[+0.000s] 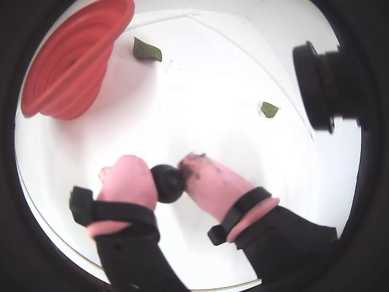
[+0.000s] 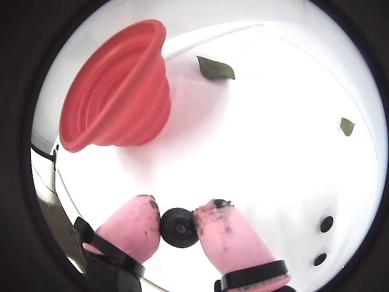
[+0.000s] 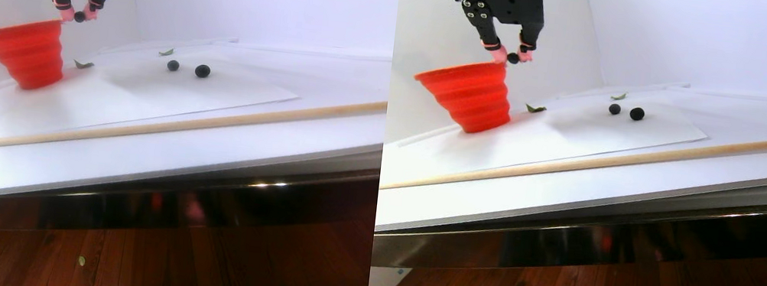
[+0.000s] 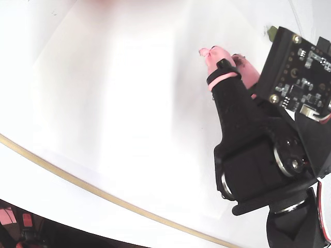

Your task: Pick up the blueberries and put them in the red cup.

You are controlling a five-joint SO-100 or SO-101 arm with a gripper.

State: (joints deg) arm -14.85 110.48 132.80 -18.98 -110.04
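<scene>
cup: red cup [image 3: 28,52] is sitting at far left of the table [image 3: 122,146] in the stereo pair view, mouth up, ribbed wall flaring toward the rim.
gripper: gripper [image 2: 179,226] is hanging just right of the cup rim, pink pads [image 2: 132,228] closing on one blueberry [image 1: 167,182] across its middle.
handling: judging it light, round, prone to rolling or squirting out; pinching across the widest part looks right.
loose berries: two blueberries [image 3: 187,68] are lying further right on the white sheet, well apart from the cup.
leaves: green leaf pieces [image 1: 146,50] are lying near the cup; not targets.
room: open air above the cup; only edge to clear is the near rim.
</scene>
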